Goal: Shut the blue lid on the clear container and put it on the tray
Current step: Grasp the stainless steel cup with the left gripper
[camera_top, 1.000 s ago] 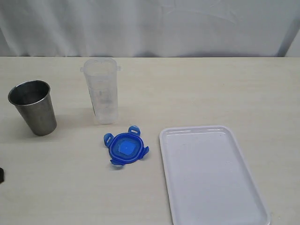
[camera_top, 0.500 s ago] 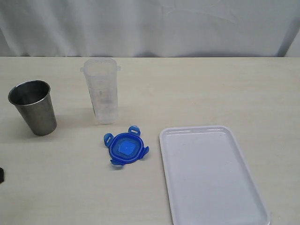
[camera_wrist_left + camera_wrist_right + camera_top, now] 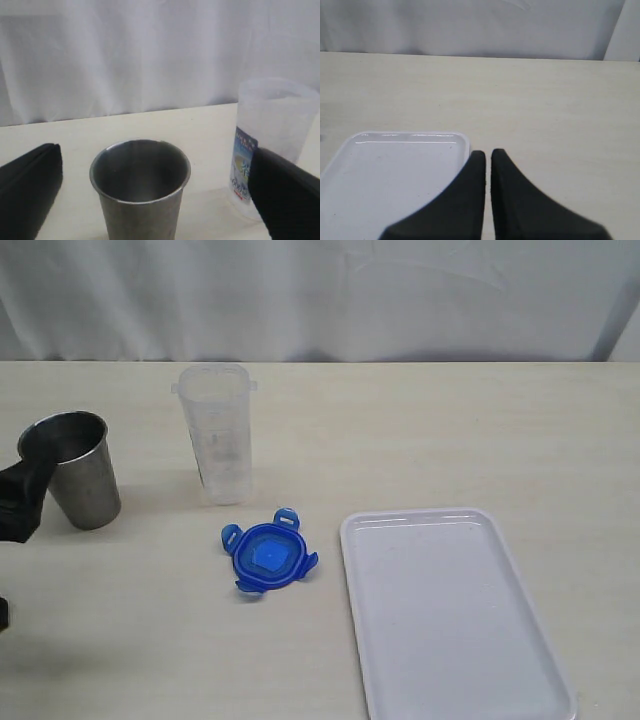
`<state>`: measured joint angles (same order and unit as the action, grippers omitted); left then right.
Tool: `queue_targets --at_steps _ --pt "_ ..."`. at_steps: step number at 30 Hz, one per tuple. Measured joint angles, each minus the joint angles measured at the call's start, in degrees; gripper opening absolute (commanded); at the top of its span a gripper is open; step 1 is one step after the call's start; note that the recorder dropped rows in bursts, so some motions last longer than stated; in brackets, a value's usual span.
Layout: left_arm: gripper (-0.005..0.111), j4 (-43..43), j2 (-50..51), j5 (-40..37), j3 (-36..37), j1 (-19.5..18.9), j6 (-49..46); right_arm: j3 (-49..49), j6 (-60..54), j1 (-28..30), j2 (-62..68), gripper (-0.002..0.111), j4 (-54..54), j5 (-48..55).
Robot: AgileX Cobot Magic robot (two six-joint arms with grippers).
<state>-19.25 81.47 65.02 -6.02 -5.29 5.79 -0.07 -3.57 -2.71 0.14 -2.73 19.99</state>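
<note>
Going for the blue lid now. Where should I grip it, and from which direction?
Probably from straight above: the blue lid lies flat on the table with its four flaps splayed outward, so there is little height to catch from the side. Close the fingers across its rounded-square body, in the gaps between flaps.

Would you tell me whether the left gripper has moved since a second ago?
Yes: the left gripper has entered from the left edge, reaching the steel cup.

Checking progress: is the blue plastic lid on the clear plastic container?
No, the blue lid lies flat on the table beside the container.
</note>
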Motion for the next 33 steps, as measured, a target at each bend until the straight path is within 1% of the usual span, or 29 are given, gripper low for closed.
queue_targets --at_steps 4,10,16,23,28,33 --pt "0.102 -2.63 8.72 3.14 -2.23 0.0 -4.06 0.0 0.0 0.0 0.0 0.005 0.0 0.0" --pt "0.102 -2.92 19.92 3.6 -6.52 0.0 -5.4 0.0 0.0 0.0 0.0 0.005 0.0 0.0" --pt "0.102 -3.03 25.62 3.6 -10.36 0.0 -5.79 0.0 0.0 0.0 0.0 0.005 0.0 0.0" --pt "0.102 -6.16 32.1 4.22 -15.91 0.0 -5.43 0.0 0.0 0.0 0.0 0.005 0.0 0.0" --pt "0.102 -6.16 35.32 4.22 -18.46 0.0 -5.32 0.0 0.0 0.0 0.0 0.005 0.0 0.0" --pt "0.102 -6.03 38.04 4.22 -23.21 0.0 -4.56 0.0 0.0 0.0 0.0 0.005 0.0 0.0"
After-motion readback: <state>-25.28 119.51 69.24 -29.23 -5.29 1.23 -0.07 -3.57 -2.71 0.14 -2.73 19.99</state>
